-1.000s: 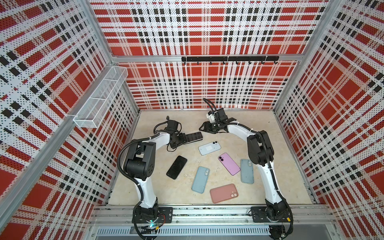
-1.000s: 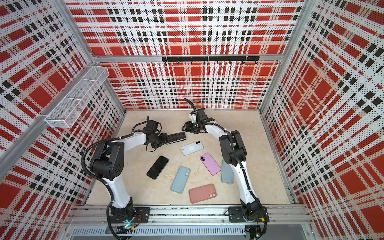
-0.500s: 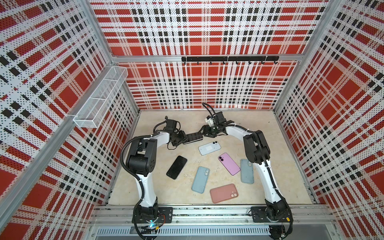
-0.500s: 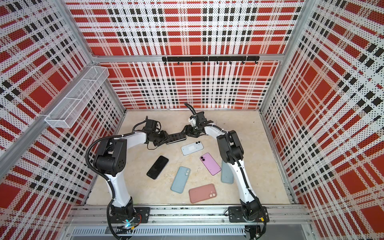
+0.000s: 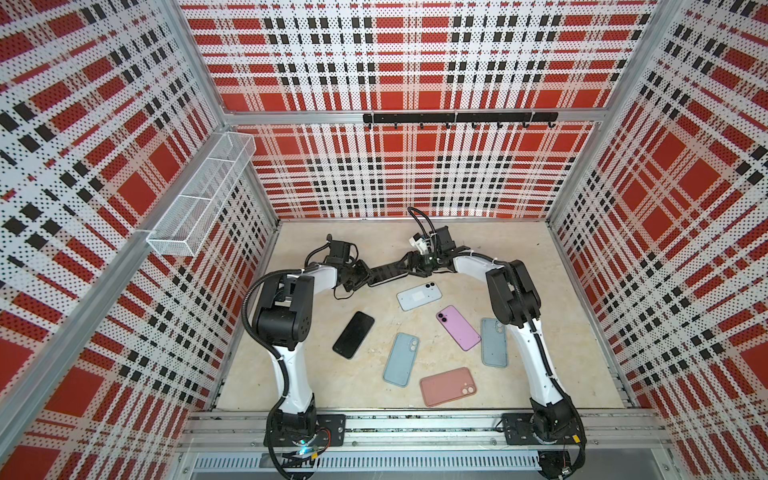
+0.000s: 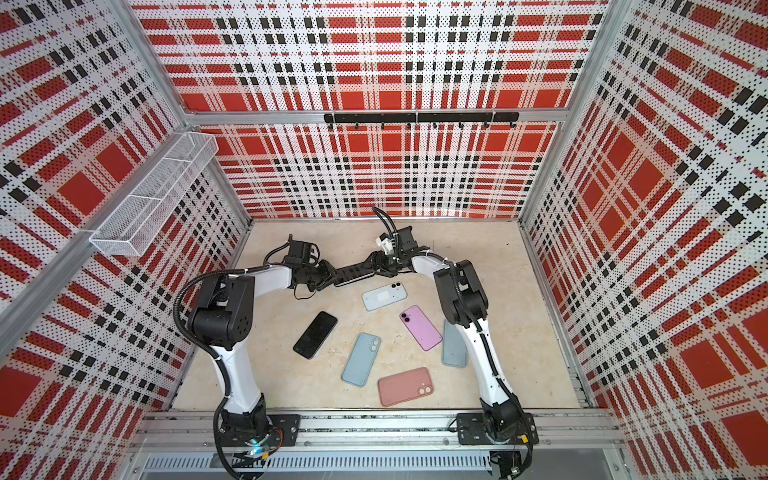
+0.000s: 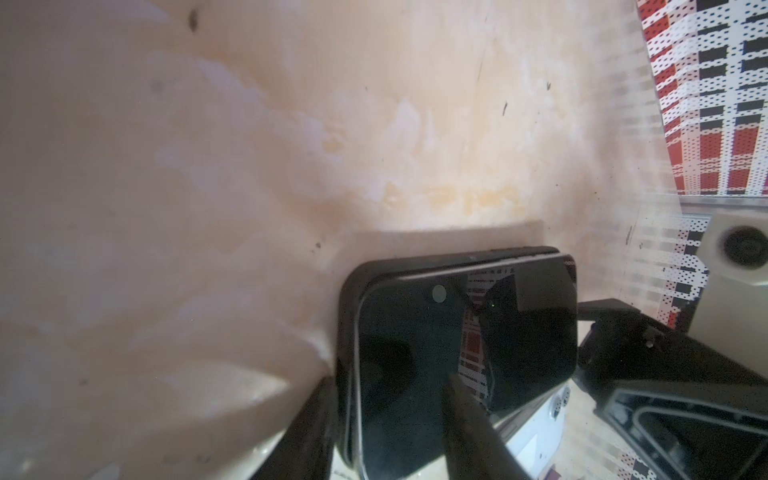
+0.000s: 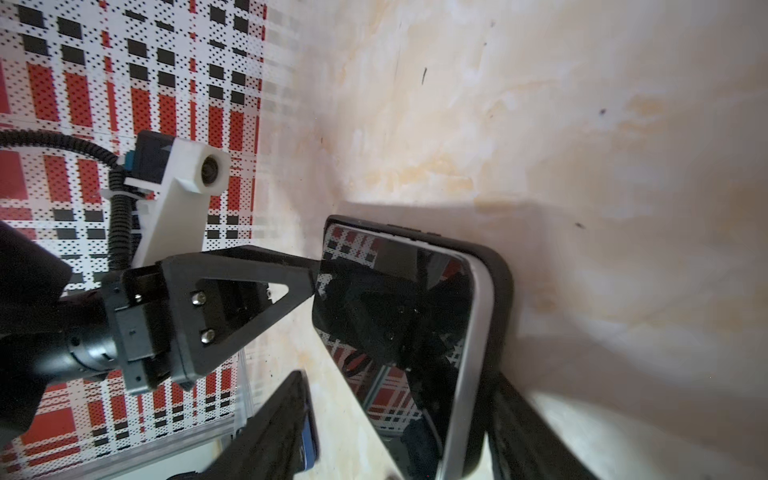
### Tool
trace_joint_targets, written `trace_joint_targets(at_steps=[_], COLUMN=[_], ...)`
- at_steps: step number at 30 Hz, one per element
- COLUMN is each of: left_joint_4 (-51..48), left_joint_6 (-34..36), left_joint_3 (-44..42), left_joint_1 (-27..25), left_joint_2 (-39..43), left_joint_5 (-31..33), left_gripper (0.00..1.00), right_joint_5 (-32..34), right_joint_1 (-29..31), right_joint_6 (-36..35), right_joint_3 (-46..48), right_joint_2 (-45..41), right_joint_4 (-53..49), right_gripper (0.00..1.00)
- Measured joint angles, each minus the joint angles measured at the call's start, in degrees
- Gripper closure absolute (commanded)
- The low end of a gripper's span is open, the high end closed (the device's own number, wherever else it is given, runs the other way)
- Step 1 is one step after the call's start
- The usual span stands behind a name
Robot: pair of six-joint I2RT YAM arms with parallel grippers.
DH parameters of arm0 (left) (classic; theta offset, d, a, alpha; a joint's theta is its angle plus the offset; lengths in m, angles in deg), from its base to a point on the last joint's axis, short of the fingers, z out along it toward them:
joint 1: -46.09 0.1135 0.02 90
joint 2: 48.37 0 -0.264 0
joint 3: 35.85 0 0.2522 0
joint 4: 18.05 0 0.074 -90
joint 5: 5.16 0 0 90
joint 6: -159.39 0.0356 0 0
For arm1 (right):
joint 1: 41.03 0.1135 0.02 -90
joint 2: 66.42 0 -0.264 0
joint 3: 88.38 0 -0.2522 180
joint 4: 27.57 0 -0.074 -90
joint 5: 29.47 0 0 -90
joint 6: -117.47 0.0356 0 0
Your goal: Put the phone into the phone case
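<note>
Back floor (image 5: 511, 241) seems open (right corner); loose phones (image 5: 419, 296) clutter the middle.

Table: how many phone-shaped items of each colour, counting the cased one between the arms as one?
Black: 2, cased phone, loose phone
Blue: 2, pale case, greyer case
White phone: 1
Purple phone: 1
Salmon case: 1
Total: 7

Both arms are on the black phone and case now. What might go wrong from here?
1. In the right wrist view the phone seems to have its silver edge standing proud of the case rim; pushing one end may pop the other out.
2. The left gripper and right gripper work at its opposite ends, so they might clash or shove the case into the white phone close by.
</note>
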Motion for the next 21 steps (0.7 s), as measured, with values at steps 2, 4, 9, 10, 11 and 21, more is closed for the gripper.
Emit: trace_joint_targets(at_steps=[2, 4, 9, 10, 11, 21], left_joint_4=[0.6, 1.1, 2.0, 2.1, 2.3, 3.1], left_joint_6=[-0.1, -0.2, -0.4, -0.4, -0.4, -0.5], left_joint_3=[-0.2, -0.4, -0.6, -0.7, -0.7, -0.8], left_joint_1=[0.1, 0.3, 0.5, 0.5, 0.5, 0.7], left_joint_2=[-0.1, -0.1, -0.3, -0.3, -0.3, -0.5], left_joint_5=[-0.3, -0.7, -1.1, -1.3, -1.3, -2.0], left_gripper=[0.57, 0.57, 0.57, 0.57, 0.57, 0.57], right_joint_5=[-1.7, -3.1, -5.6, -6.0, -6.4, -8.0], right_joint_1=[-0.3, -0.5, -0.8, -0.7, -0.7, -0.3], right_joint_6=[1.7, 3.8, 7.8, 8.4, 9.1, 10.9], right_joint_3=[2.8, 5.2, 8.0, 8.3, 8.7, 12.2], right_joint_2=[-0.7, -1.2, -1.5, -1.5, -1.6, -4.5], right_joint_4=[3.5, 7.2, 14.0, 15.3, 16.4, 23.3], right_gripper=[0.37, 0.4, 0.49, 0.51, 0.53, 0.71])
